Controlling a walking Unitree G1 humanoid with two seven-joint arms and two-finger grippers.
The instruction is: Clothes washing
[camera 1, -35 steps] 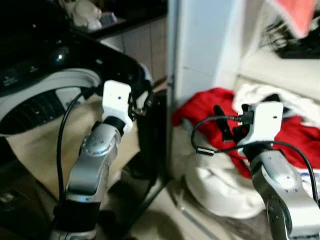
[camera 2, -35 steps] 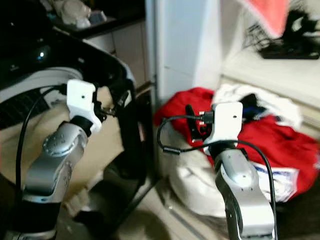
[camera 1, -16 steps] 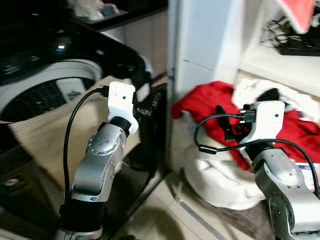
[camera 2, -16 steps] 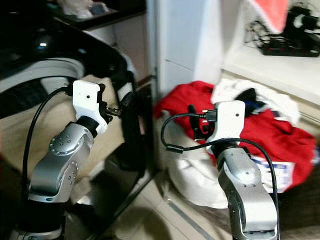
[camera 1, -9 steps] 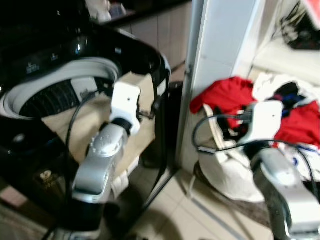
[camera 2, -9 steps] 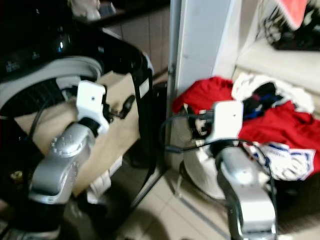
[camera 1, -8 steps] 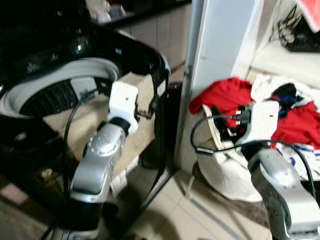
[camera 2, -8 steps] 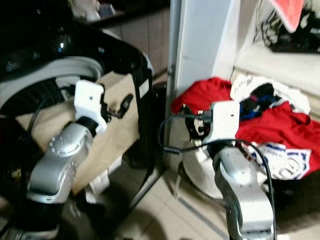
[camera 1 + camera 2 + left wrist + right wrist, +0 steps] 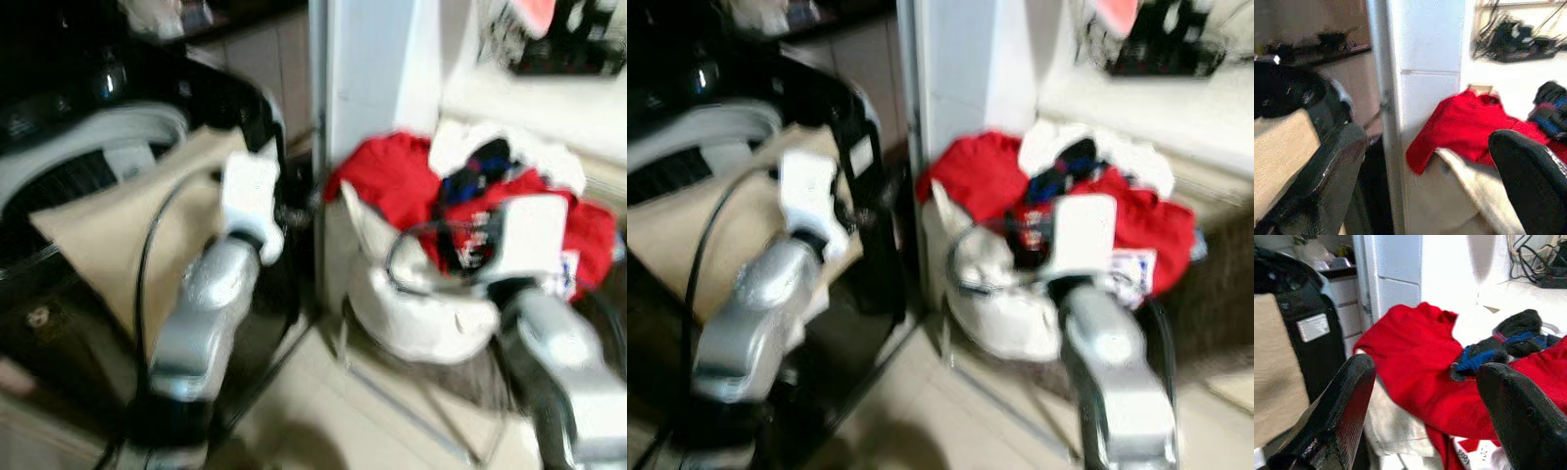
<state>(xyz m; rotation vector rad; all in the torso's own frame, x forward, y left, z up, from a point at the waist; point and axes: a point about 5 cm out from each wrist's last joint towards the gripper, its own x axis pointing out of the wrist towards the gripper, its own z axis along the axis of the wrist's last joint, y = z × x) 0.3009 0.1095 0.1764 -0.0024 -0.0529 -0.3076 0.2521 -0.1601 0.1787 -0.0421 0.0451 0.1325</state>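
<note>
The right gripper (image 9: 1420,416) is hovering spread and empty before the red garment (image 9: 1415,357), apparently to grab laundry for the washing machine (image 9: 88,127).

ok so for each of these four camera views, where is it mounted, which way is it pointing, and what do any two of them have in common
Left eye view: on the head, looking forward and down at the washing machine and laundry pile; both silver arms show.
Right eye view: the same scene from the other eye, both arms again.
Left wrist view: on the left wrist, looking along the left tool toward the red garment; two black fingers show.
Right wrist view: on the right wrist, looking along the right tool, open, at the red garment.
Shared: both wrist views see the red garment and the white pillar.
</note>
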